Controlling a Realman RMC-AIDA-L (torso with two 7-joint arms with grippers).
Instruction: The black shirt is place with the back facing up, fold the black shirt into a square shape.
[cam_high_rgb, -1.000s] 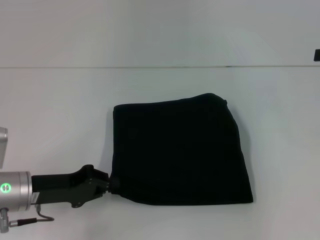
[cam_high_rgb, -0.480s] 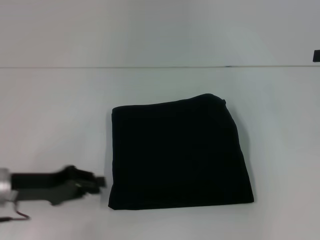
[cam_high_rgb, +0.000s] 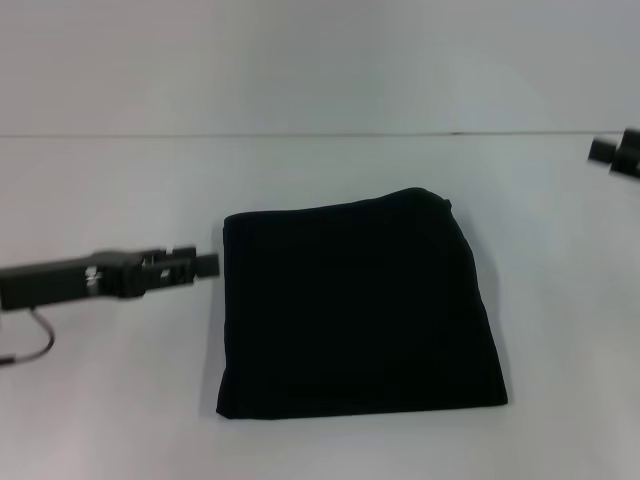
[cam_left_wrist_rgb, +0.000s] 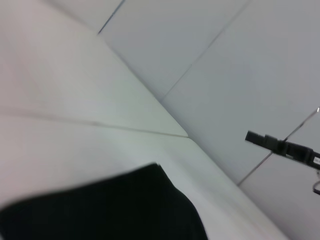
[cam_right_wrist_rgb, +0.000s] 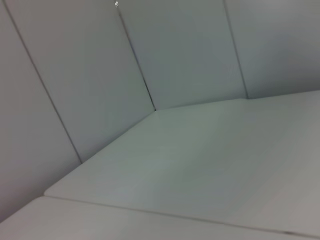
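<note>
The black shirt (cam_high_rgb: 355, 305) lies folded into a rough square in the middle of the white table (cam_high_rgb: 110, 190), plain side up, no lettering showing. My left gripper (cam_high_rgb: 212, 265) hangs just left of the shirt's left edge, near its far corner, apart from the cloth and holding nothing. The shirt's edge also shows in the left wrist view (cam_left_wrist_rgb: 110, 205). My right gripper (cam_high_rgb: 618, 154) is at the far right edge of the head view, well away from the shirt; it also shows far off in the left wrist view (cam_left_wrist_rgb: 280, 145).
The table's back edge meets a pale panelled wall (cam_high_rgb: 320, 60). The right wrist view shows only bare table (cam_right_wrist_rgb: 210, 170) and wall panels.
My left gripper let go of the shirt's near left corner, drew back to the left, then moved toward the far left corner. The near left corner now lies flat. The right gripper came further into view.
</note>
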